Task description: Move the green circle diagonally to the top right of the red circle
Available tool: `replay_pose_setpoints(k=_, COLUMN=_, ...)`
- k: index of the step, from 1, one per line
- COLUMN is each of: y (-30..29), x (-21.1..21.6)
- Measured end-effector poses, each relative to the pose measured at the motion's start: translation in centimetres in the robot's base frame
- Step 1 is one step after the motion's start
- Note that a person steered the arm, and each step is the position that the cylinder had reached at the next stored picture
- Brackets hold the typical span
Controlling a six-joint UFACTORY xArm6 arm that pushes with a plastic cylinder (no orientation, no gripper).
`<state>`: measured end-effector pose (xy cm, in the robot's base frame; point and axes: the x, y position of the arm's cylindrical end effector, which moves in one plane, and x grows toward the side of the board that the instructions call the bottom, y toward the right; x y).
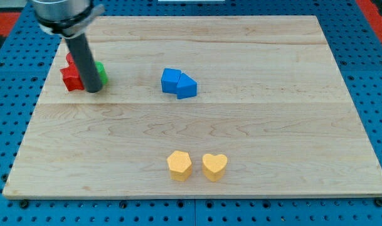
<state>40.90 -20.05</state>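
Presently, my tip (94, 90) rests on the wooden board (253, 119) near its upper left corner, the dark rod rising from it toward the view's top left, where the arm's grey collar (64, 14) cuts off at the frame edge. No gripper on this rig, so no jaw state to record: just the bare rod end on the wood. Rod stands in front of a tight cluster of red and green pieces. Green block (102, 73) peeks out just to the view's right of the rod, touching or nearly touching it; mostly hidden, so its round shape cannot be confirmed. Red block (70, 78) sits just to the view's left of the rod, low in the cluster, outline looks jagged but is partly covered. A second bit of red (69, 59) shows above it, against the rod; cannot tell whether this is a separate block or part of the same one. Which red piece is the circle cannot be made out. Toward the board's centre top, well apart from the cluster, two blue blocks (179, 83) sit pressed together, angular shapes, the right one lower. Near the view's bottom centre, a yellow hexagon-like block (179, 165) and a yellow heart (214, 166) stand side by side, just apart. Blue pegboard (372, 75) surrounds the board on all sides.
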Motion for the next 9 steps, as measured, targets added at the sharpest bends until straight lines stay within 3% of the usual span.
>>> replay_pose_setpoints(k=2, y=-1.9, x=-3.3)
replay_pose_setpoints(k=4, y=-4.1, x=-1.1)
replay_pose_setpoints(k=6, y=0.9, x=-2.3)
replay_pose_setpoints(k=9, y=9.5, x=-10.0)
